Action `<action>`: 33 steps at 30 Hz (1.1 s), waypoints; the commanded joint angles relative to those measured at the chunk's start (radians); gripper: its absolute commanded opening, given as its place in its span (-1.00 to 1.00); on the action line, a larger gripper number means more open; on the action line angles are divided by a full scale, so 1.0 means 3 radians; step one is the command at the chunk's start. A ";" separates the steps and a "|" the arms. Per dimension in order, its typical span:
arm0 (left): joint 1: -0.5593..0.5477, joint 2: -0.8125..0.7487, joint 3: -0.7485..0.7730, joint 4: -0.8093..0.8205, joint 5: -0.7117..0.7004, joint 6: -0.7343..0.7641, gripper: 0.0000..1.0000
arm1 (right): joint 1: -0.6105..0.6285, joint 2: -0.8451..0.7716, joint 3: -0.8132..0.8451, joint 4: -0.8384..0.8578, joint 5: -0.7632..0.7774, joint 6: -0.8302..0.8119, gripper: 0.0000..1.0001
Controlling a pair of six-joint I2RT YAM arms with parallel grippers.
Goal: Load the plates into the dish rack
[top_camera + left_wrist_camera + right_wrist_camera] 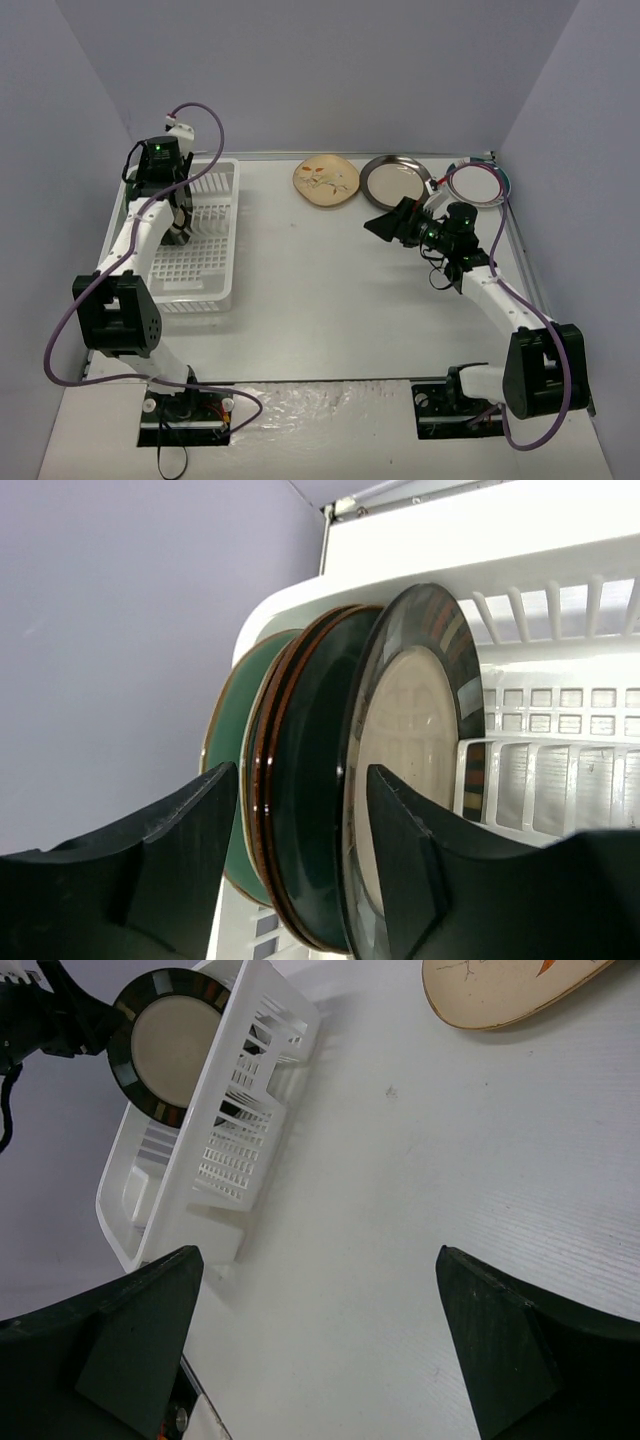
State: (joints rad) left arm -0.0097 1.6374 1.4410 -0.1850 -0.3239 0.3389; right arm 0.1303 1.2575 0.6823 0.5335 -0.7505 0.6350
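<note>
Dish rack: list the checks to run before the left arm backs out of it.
1. Left gripper jaws apart: ok.
2. Fingers clear of the racked plates: cannot tell.
3. Beige plate upright in the dish rack: ok.
4. Its lower edge seated between dividers: cannot tell, hidden.
5. Right gripper open and empty: ok.
6. All plates loaded: not ok. The floral plate, dark-rimmed plate and white plate lie on the table.

Glossy glazed ceramic plates point(410, 750), smooth white plastic dish rack point(560, 580), matt white table point(400, 1210)
</note>
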 commanded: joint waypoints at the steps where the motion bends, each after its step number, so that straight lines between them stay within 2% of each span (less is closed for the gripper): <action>1: 0.0009 -0.0387 0.0143 0.0182 -0.0018 -0.0062 0.11 | -0.0028 -0.0067 0.0111 0.0142 0.0016 -0.0044 1.00; 3: 0.0000 -0.0487 0.0214 0.0081 0.0074 -0.0160 0.23 | -0.0027 -0.0095 0.0158 -0.0014 0.0140 -0.0128 1.00; 7: -0.0055 -0.0809 0.0316 -0.0269 0.0315 -0.0596 0.60 | -0.0135 -0.0085 0.0244 -0.0483 0.0744 -0.0272 1.00; 10: -0.0070 -0.1084 0.0353 -0.0619 0.0468 -0.1057 0.84 | -0.0310 -0.0071 0.0149 -0.0500 0.1190 -0.0090 0.99; 12: -0.0073 -0.1281 0.0275 -0.0799 0.0567 -0.1426 0.92 | -0.0419 -0.0055 0.0081 -0.0472 0.1544 0.0052 0.97; 15: -0.0081 -0.1560 -0.0025 -0.0816 0.0826 -0.1863 0.94 | -0.0627 0.0004 0.0009 -0.0373 0.1930 0.0294 0.96; 19: -0.0235 -0.1908 -0.0652 -0.0652 0.1079 -0.2006 0.94 | -0.0850 0.0141 -0.0146 0.0038 0.2347 0.0630 0.88; 26: -0.0567 -0.2108 -0.1073 -0.0616 0.1187 -0.1927 0.94 | -0.0942 0.0773 -0.0026 0.0532 0.3196 0.0971 0.79; 33: -0.0643 -0.2139 -0.1158 -0.0613 0.0967 -0.1992 0.94 | -0.0983 0.1582 0.0395 0.0948 0.3387 0.1165 0.75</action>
State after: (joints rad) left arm -0.1938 1.0274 1.0492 -0.4415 -0.0021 -0.2258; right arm -0.1557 1.6308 0.6815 0.6458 0.1586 0.9145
